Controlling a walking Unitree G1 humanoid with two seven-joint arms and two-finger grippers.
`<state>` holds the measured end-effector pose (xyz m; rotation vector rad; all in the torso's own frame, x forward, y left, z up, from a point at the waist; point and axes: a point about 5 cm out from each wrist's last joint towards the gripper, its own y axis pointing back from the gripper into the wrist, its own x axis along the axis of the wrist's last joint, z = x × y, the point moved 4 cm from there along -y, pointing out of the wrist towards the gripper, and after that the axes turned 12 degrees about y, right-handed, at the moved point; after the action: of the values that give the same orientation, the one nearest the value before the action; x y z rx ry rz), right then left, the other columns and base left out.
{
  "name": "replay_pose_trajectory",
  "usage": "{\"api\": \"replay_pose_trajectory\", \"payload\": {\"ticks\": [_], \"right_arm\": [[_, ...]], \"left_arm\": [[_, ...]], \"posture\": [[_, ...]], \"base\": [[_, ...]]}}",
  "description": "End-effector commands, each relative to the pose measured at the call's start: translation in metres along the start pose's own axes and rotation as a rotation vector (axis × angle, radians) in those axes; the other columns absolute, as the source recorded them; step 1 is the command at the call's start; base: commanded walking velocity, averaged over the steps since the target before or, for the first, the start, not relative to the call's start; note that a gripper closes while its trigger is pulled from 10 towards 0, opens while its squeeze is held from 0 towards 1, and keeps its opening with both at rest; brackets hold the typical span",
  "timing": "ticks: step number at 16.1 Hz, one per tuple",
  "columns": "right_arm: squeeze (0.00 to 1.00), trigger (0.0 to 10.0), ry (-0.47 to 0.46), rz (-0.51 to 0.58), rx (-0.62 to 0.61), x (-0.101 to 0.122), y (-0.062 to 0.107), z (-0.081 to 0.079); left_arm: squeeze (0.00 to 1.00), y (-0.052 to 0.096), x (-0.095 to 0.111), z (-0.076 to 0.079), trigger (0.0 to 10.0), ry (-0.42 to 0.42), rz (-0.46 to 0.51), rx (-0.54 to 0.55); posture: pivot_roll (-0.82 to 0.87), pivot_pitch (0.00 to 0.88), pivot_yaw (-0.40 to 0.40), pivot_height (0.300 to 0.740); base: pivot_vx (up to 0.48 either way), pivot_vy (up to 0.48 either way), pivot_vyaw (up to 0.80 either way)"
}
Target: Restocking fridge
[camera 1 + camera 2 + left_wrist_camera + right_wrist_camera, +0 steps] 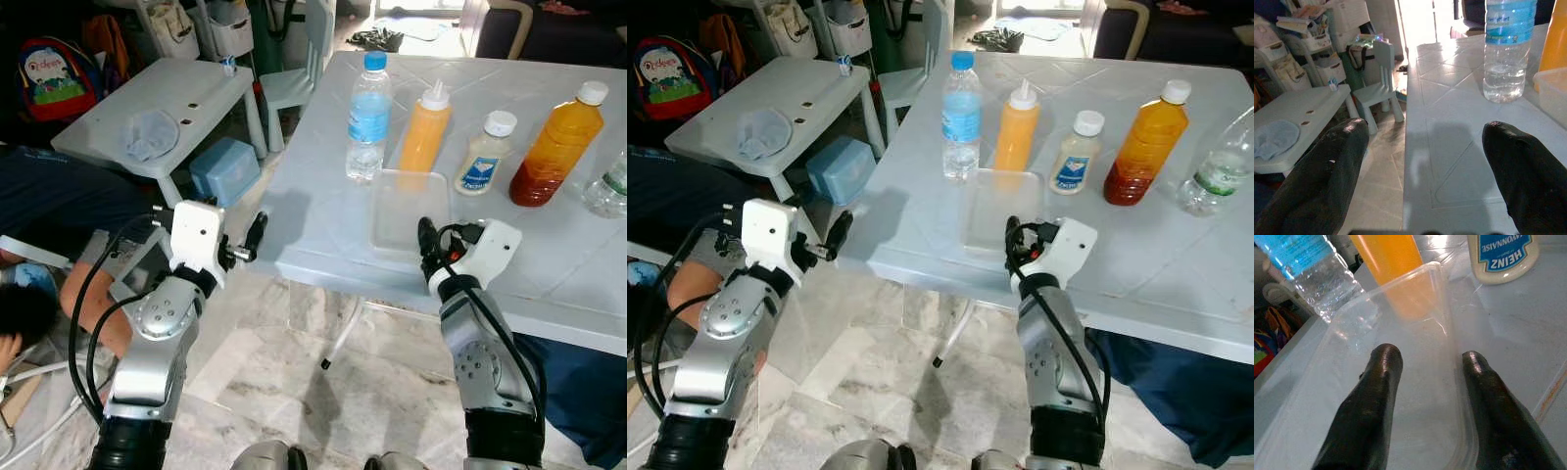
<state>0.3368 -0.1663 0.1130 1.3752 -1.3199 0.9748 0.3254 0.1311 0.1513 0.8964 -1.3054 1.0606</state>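
Both hands raised at the near edge of the white tiled counter (549, 264).

Right hand (1425, 362), fingers parted, one finger inside and one outside the side wall of the clear empty plastic tub (409, 211); not clenched on it. Left hand (257, 233), fingers spread and holding nothing, just off the counter's left corner. Behind the tub, in a row: clear water bottle with blue cap (368, 117), orange squeeze bottle (425, 129), white mayonnaise bottle (486, 154), tall bottle of amber liquid (556, 147).

The white tiled table (323, 211) carries a water bottle (368, 117), orange squeeze bottle (425, 132), mayonnaise bottle (486, 153), juice bottle (556, 145) and clear container (409, 211).
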Motion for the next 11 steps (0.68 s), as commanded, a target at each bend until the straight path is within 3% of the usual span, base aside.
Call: {"api": "replay_pose_trajectory", "payload": {"ticks": [1, 9, 11], "right_arm": [[0.00, 0.0, -0.005, -0.041, -0.035, -0.008, 0.000, 0.008], [0.00, 0.0, -0.047, -0.029, -0.078, -0.001, 0.006, 0.013], [0.00, 0.0, -0.058, -0.040, -0.074, -0.006, 0.008, 0.008]], "left_arm": [[0.00, -0.001, 0.001, -0.003, 10.0, -0.006, 0.005, 0.007], [0.00, -0.011, -0.002, 0.004, 10.0, 0.017, 0.025, 0.003], [0.00, -0.004, -0.009, -0.003, 10.0, 0.013, 0.000, 0.022]], "posture": [[0.04, 0.035, 0.091, 0.740], [-0.01, 0.010, 0.076, 0.740], [0.00, 0.011, 0.090, 0.740]], "base": [[0.000, 0.000, 0.00], [0.000, 0.000, 0.00], [0.000, 0.000, 0.00]]}}
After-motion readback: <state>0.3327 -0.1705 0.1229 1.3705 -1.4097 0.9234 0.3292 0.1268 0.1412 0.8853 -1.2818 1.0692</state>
